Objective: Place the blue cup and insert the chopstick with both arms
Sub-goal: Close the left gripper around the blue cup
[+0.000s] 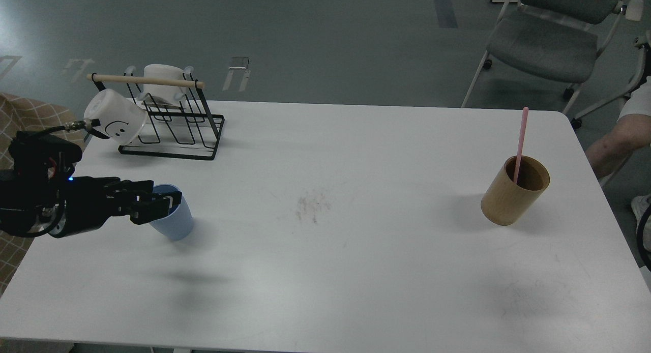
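Note:
The light-blue cup (179,225) stands upright on the white table (356,261) at the left front. My left gripper (161,200) comes in from the left at the height of the cup's rim. Its dark fingers (152,209) lie across nearly the whole width of the cup's mouth, a little apart, so it reads as open. Far to the right, the pink chopstick (521,139) leans inside a tan wooden holder (513,200). My right gripper is out of view.
A black wire rack (178,131) with a pale wooden rod stands at the back left, with a white smiley mug (114,121) hanging on it. A grey chair (549,42) and a person's leg (618,139) are beyond the table's right edge.

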Controlling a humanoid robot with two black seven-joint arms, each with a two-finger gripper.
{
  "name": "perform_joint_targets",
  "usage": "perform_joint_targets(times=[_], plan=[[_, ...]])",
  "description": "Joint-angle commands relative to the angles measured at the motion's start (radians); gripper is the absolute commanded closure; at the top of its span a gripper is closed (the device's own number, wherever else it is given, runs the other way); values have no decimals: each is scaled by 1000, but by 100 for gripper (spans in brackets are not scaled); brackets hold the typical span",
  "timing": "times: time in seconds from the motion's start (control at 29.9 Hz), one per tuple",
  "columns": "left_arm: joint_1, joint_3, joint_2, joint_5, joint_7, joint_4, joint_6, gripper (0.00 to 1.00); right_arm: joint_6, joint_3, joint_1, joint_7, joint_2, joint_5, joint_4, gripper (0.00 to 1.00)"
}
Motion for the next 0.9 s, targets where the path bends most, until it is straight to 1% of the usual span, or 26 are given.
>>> perform_joint_targets(times=[0.0,0.13,0.27,0.43,0.47,0.6,0.63,0.7,0.77,0.84,0.87], plan=[[2,16,-37,63,4,5,0,31,0,1,0,0,0,0,1,0],[2,27,-71,83,17,8,0,31,0,3,0,0,0,0,3,0],[2,29,-83,96,17,18,0,32,0,7,0,0,0,0,3,0],[1,29,-102,118,15,54,0,37,0,10,0,0,0,0,1,0],[1,30,-105,118,14,61,0,41,0,10,-2,0,0,0,1,0],[-2,50,-106,123,6,65,0,46,0,10,-5,0,0,0,1,0],[-5,56,-106,124,6,65,0,53,0,14,-5,0,0,0,1,0],[-5,56,-106,130,6,65,0,63,0,15,-5,0,0,0,1,0],[-5,56,-106,145,4,65,0,88,0,17,-6,0,0,0,1,0],[-5,56,-106,152,6,65,0,98,0,17,-8,0,0,0,1,0],[-5,56,-106,152,6,65,0,100,0,17,-8,0,0,0,1,0]])
